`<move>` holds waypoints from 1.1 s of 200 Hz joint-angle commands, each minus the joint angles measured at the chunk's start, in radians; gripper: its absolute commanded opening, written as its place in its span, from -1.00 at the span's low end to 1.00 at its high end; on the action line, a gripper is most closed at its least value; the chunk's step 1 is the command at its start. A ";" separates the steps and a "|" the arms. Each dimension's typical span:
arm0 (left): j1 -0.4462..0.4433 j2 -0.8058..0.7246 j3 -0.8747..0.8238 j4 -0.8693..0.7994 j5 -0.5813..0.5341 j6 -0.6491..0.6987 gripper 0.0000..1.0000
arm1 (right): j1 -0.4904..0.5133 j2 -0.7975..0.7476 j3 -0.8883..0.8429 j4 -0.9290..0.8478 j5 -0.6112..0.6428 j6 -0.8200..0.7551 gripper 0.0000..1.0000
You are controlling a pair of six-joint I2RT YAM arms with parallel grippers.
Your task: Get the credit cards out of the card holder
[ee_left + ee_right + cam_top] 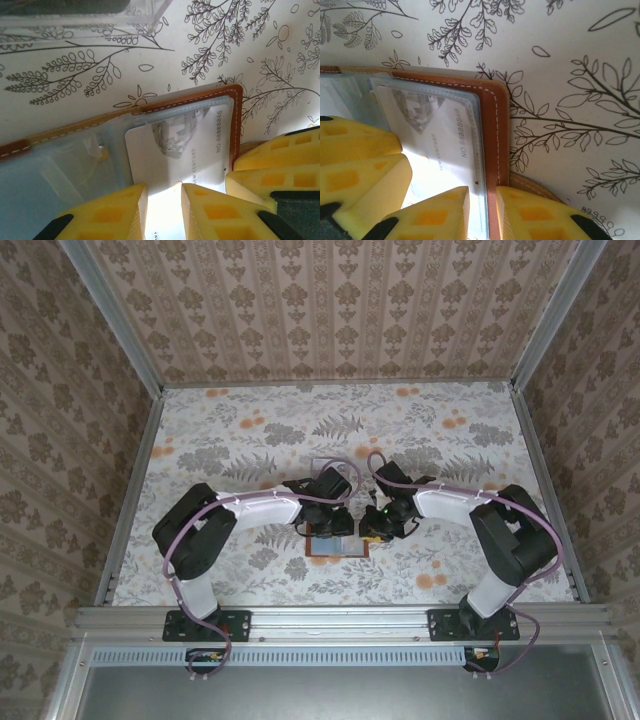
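**Crowding the open wallet: both grippers**

Your wallet point(200, 95) lies open on the table point(75, 115), midway between the arms and just short of the clear tray point(145, 20). A pale card point(195, 150) sits in its right pocket. Your left gripper point(162, 195) holds its fingers narrowly apart over the card's lower part. Your right gripper point(482, 197) straddles the wallet's stitched right edge. You cannot tell whether either one pinches.

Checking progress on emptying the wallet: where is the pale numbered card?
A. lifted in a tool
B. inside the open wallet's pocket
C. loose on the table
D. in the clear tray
B: the credit card sits behind the clear pocket of the card holder.
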 commanded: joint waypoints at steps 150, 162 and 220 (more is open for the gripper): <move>-0.006 0.034 -0.012 0.012 0.019 0.000 -0.45 | -0.003 0.033 -0.001 0.005 0.005 -0.008 -0.51; -0.006 0.027 -0.008 -0.029 -0.006 0.014 -0.45 | -0.003 0.031 0.000 -0.006 0.021 -0.011 -0.47; 0.000 -0.028 0.002 -0.140 -0.085 0.056 -0.44 | -0.002 0.020 0.003 -0.052 0.078 -0.024 -0.37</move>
